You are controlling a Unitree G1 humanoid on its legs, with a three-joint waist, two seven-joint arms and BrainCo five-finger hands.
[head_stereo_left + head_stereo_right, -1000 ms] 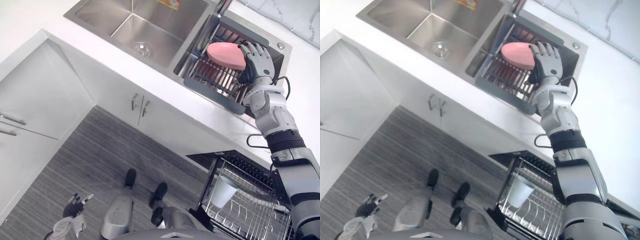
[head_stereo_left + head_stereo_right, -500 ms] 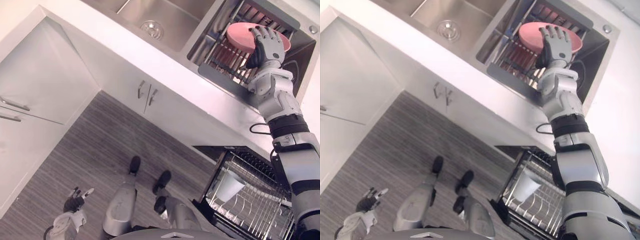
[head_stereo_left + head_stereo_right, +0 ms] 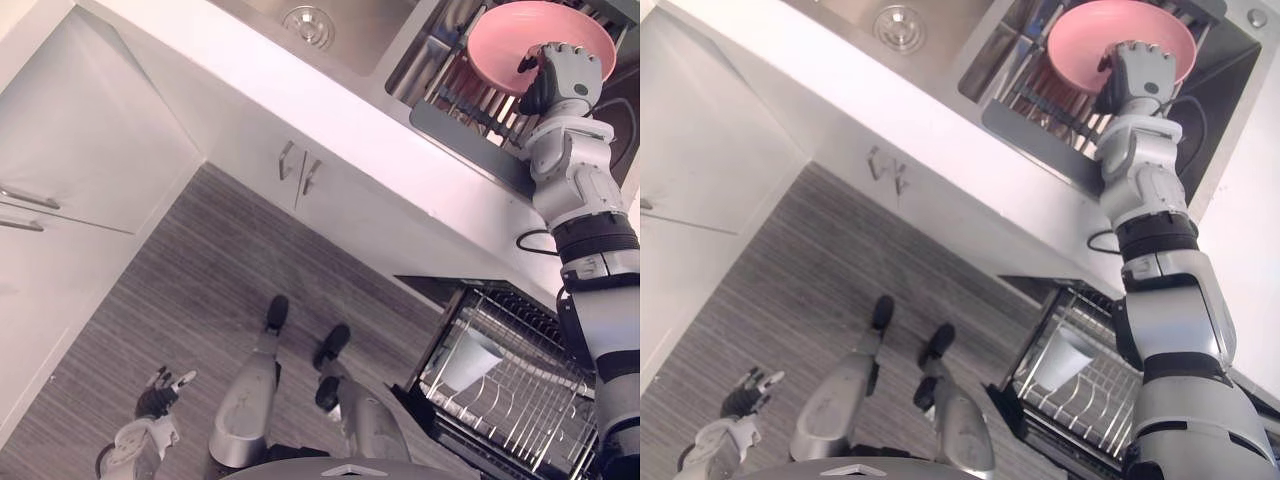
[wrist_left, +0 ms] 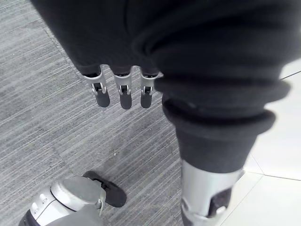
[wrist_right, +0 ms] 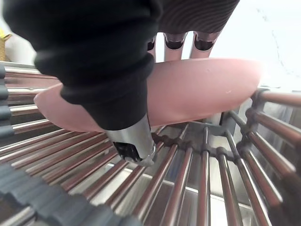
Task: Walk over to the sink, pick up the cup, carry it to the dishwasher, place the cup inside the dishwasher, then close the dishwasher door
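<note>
We see the right hand (image 3: 562,75) raised over the right-hand basin of the sink (image 3: 400,55). Its fingers are curled over the rim of a pink bowl (image 3: 510,45), and the thumb (image 5: 134,141) is set against the bowl's outer side, so the bowl is pinched between them. No cup is in this hand.

The bowl is held nearly level. Its hollow side faces up towards us, so its rim reads as a nearly round disc. From the wrist it shows edge-on, with its long axis running across the line of the fingers.

Just under the fingers lies the basin's wire rack (image 5: 188,188). We cannot tell whether the bowl's lower edge touches its bars. The white countertop (image 3: 250,60) runs along the near side of the sink, with cabinet doors (image 3: 298,168) below it.

Well below the fingers, beside the forearm, a dishwasher rack (image 3: 520,400) stands pulled out. A white cup (image 3: 470,360) sits tilted among its wires.

The left hand (image 3: 160,392) hangs low over the striped floor (image 3: 150,300). Its fingers (image 4: 123,96) are straight and relaxed, and they hold nothing.
</note>
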